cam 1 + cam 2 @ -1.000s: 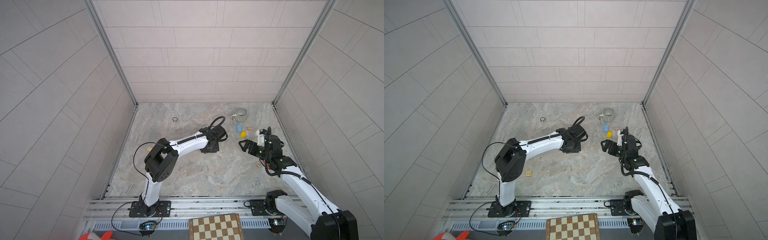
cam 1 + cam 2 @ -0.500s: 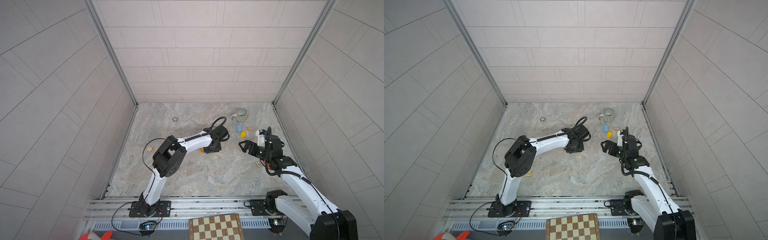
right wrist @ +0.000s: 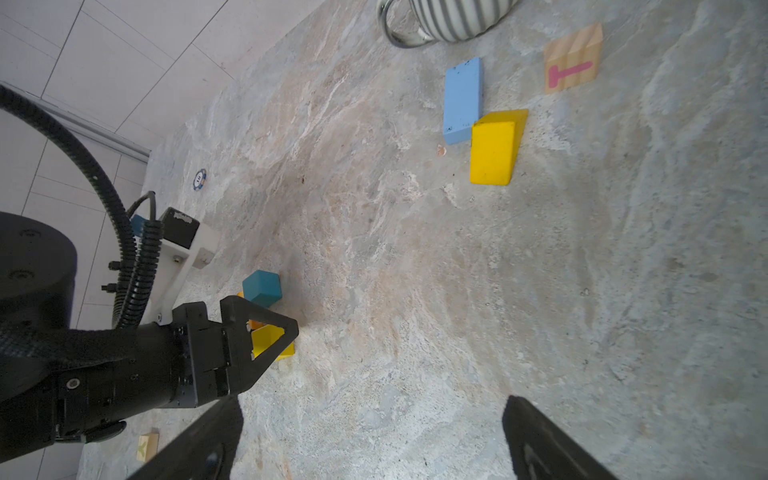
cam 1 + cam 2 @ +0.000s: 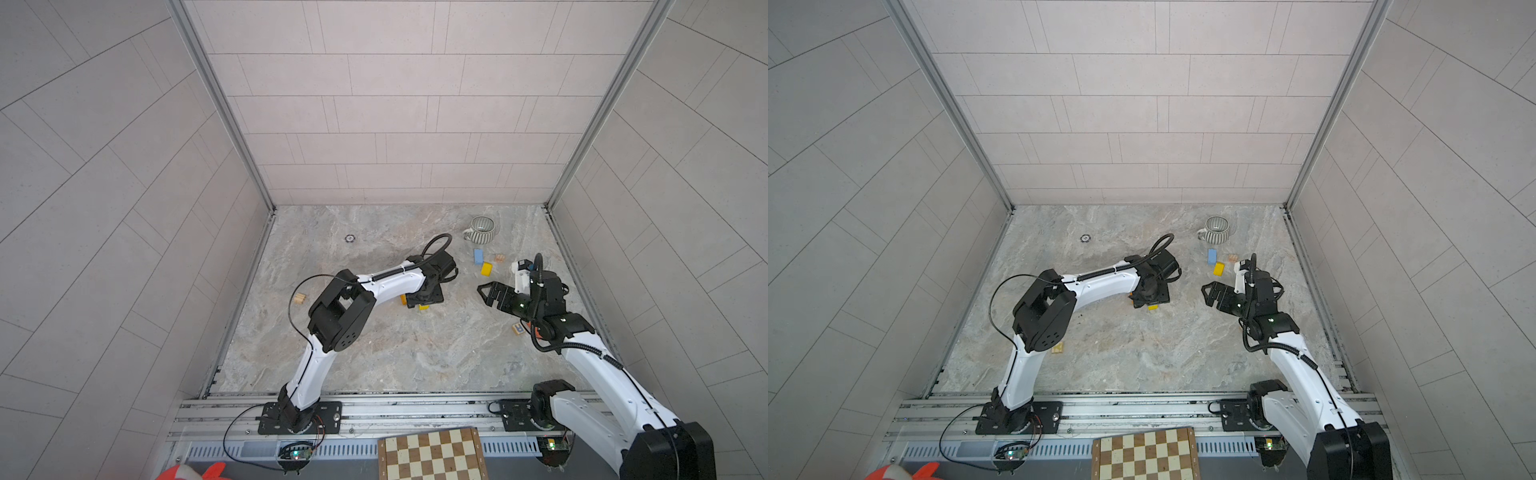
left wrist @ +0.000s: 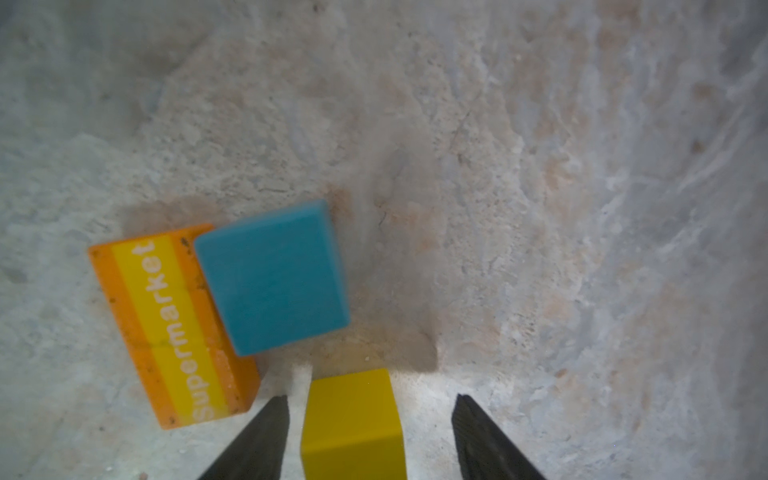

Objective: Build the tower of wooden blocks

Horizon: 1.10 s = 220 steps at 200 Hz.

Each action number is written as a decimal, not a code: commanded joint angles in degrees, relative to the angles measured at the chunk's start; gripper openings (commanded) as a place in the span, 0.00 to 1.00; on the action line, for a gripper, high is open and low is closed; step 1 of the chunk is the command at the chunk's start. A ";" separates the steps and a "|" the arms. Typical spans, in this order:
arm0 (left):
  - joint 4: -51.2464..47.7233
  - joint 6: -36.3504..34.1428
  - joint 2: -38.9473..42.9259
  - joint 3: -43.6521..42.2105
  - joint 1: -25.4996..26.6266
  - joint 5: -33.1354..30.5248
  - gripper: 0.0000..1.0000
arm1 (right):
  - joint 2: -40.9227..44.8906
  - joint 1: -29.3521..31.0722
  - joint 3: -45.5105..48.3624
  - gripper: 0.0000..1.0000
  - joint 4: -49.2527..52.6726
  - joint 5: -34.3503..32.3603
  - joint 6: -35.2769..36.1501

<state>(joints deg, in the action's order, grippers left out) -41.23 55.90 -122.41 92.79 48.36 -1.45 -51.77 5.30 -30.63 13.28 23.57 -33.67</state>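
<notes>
Left claw [image 5: 371, 398] newly clear of block [image 5: 351, 415]

we see lots of bare floor [image 4: 395, 353] between our arms, with room to pass. a yellow block [image 5: 351, 419] sits between the spread jaws of our left gripper [image 5: 370, 398], with gaps on both sides. an orange block [image 5: 166, 324] and a teal block [image 5: 270, 276] crowd one side; the other side is free.
</notes>
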 commanded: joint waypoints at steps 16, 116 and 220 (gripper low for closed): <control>-0.17 -0.35 7.19 -0.69 -0.25 -0.31 0.86 | 1.28 -0.11 -1.17 0.93 3.07 -0.11 2.19; 8.71 -2.98 36.26 -24.36 -6.44 0.45 0.97 | -9.81 4.86 -4.50 0.42 7.78 1.60 5.52; 24.55 -4.43 56.62 -56.34 -8.57 -9.50 0.97 | -36.15 16.82 -21.28 0.00 13.82 2.43 7.72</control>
<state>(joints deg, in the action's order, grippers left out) -21.65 52.80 -68.53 39.29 40.18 -6.92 -83.42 20.43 -47.97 22.63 25.78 -27.53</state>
